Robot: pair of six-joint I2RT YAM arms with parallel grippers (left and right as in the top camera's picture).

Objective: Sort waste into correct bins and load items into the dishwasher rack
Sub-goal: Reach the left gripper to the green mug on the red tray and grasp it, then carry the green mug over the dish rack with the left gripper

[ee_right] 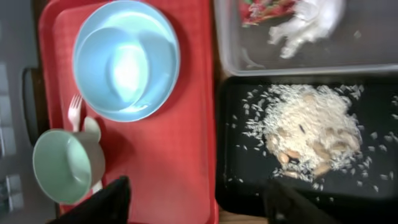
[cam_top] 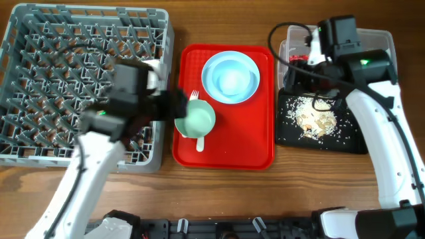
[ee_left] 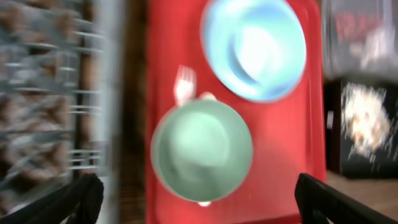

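The grey dishwasher rack (cam_top: 80,79) fills the left. On the red tray (cam_top: 226,149) a light blue bowl (cam_top: 230,76) and a paler plate sit nested. In front of them is the pale green saucer-bowl (cam_top: 196,119), lying over a white fork (cam_top: 194,97) and spoon (cam_top: 200,143). My left gripper (ee_left: 202,204) is open above the green bowl (ee_left: 202,149), at its left edge in the overhead view (cam_top: 180,106). My right gripper (ee_right: 199,202) is open and empty over the gap between red tray and black tray (cam_top: 290,123). The clear tub (ee_right: 373,56) holds the red wrapper (ee_right: 267,9) and napkin (ee_right: 308,22). Rice scraps (ee_right: 311,124) lie in the black tray. The yellow cup is out of view.
The rack's right wall (ee_left: 109,93) runs close beside the red tray's left edge. The clear tub (cam_top: 378,40) and black tray sit tight together right of the red tray. Bare wooden table (cam_top: 219,192) lies in front.
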